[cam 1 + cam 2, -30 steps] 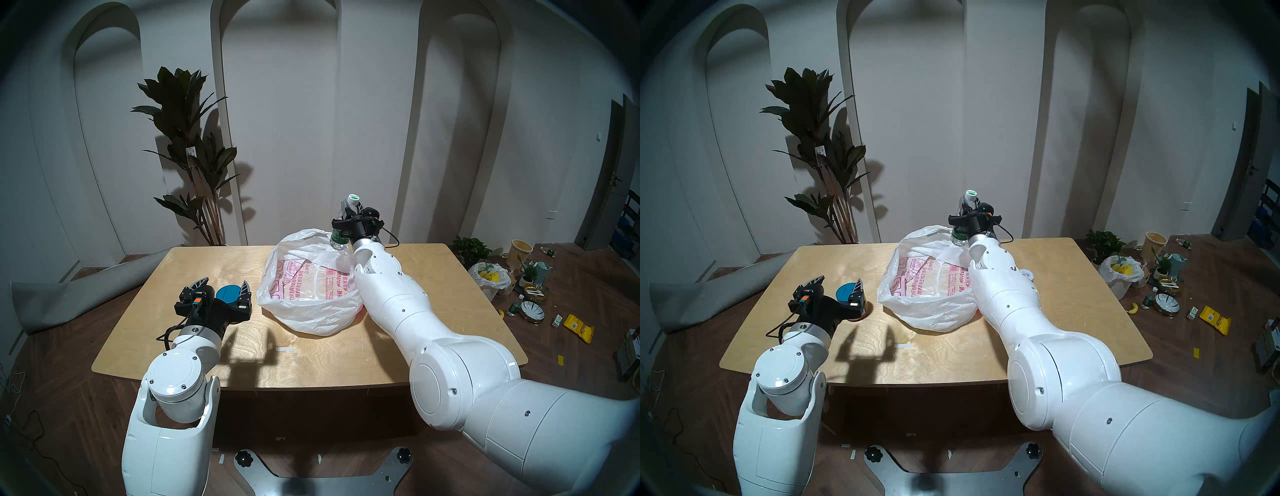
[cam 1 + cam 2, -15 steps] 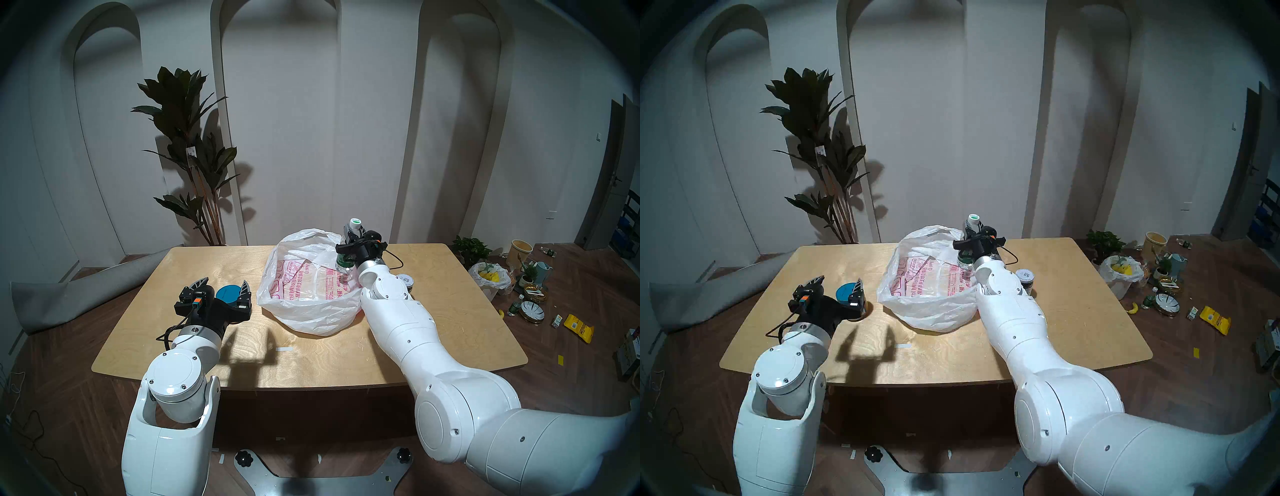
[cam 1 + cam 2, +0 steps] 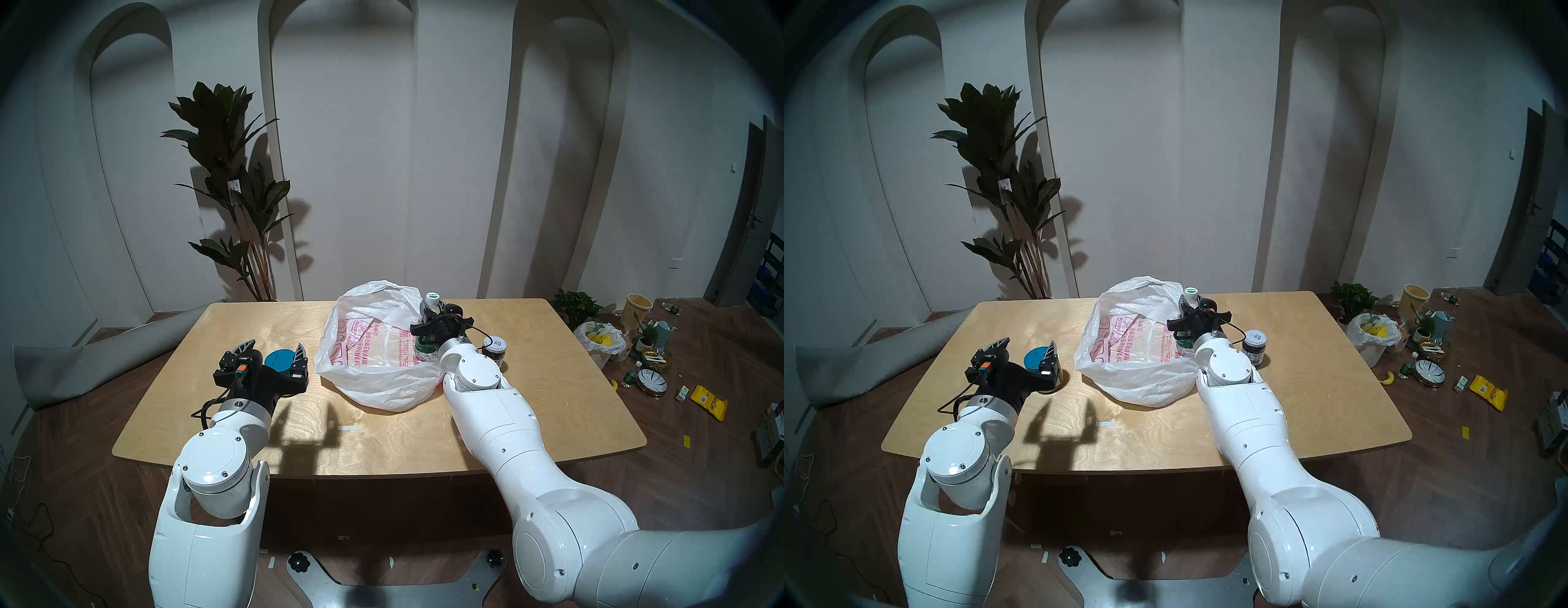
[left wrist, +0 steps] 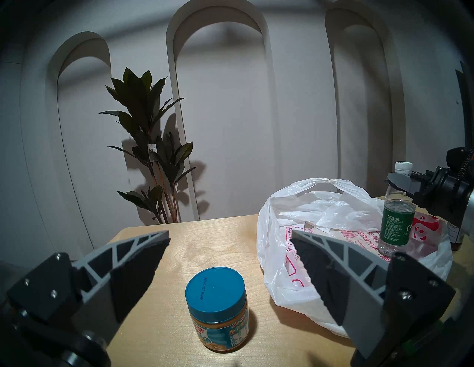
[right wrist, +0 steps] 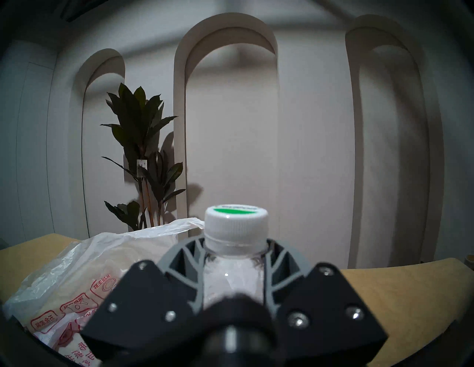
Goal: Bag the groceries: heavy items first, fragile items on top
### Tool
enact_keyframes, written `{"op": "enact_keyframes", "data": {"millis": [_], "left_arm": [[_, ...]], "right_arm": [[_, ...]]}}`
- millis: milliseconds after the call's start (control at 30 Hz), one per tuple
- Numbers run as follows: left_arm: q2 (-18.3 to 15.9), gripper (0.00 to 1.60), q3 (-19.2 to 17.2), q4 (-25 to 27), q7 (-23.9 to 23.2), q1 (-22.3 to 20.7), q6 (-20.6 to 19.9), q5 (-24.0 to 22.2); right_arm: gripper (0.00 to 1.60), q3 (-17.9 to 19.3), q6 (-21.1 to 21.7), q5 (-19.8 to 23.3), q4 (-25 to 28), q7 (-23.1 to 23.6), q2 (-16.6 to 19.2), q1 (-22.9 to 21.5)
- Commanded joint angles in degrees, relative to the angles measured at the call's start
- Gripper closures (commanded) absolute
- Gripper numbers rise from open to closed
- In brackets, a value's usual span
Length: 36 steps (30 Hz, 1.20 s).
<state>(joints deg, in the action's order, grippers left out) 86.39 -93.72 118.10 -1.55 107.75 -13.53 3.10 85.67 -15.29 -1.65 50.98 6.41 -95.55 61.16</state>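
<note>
The wooden table [image 3: 263,322] fills mid-frame, with the white shopping bag [image 3: 382,382] open at its centre. The right gripper [image 3: 429,319] is clamped on the upright water bottle [image 4: 396,220] over the bag's right side. Lower left, the left gripper [image 3: 271,352] hangs spread wide, with the blue-lidded jar [image 4: 217,307] standing between its fingers, untouched.

Both head views look down from behind the arms across the pale wooden desk [image 3: 382,433] toward the arched white wall. The left wrist view sits low, facing forward, close over the blue-lidded jar [image 4: 217,310]. The right wrist view, lower and nearer, shares with it the translucent white plastic bag [image 5: 107,258] and the dark-leaved potted plant [image 4: 151,143].
</note>
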Motion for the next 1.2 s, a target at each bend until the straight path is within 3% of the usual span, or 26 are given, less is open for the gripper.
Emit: {"op": "enact_keyframes", "data": {"millis": [0,300,600,1167], "left_arm": [[-0.04,0.00,0.13,1.39,0.02,-0.21,0.19,0.13],[-0.05,0.00,0.13,1.38,0.02,-0.22,0.20,0.12],[-0.05,0.00,0.13,1.32,0.01,-0.25,0.23,0.10],[-0.05,0.00,0.14,1.42,0.03,-0.19,0.17,0.13]], "right_arm": [[1.60,-0.45,1.71,-0.55,4.28,-0.61,-0.48,0.36],[1.60,-1.11,2.41,-0.04,6.15,-0.15,-1.56,1.26],[1.60,-2.71,2.37,-0.08,4.34,-1.31,-3.93,-0.86],[1.60,-3.00,-0.33,-1.34,0.29,-2.59,-0.73,0.35]]}}
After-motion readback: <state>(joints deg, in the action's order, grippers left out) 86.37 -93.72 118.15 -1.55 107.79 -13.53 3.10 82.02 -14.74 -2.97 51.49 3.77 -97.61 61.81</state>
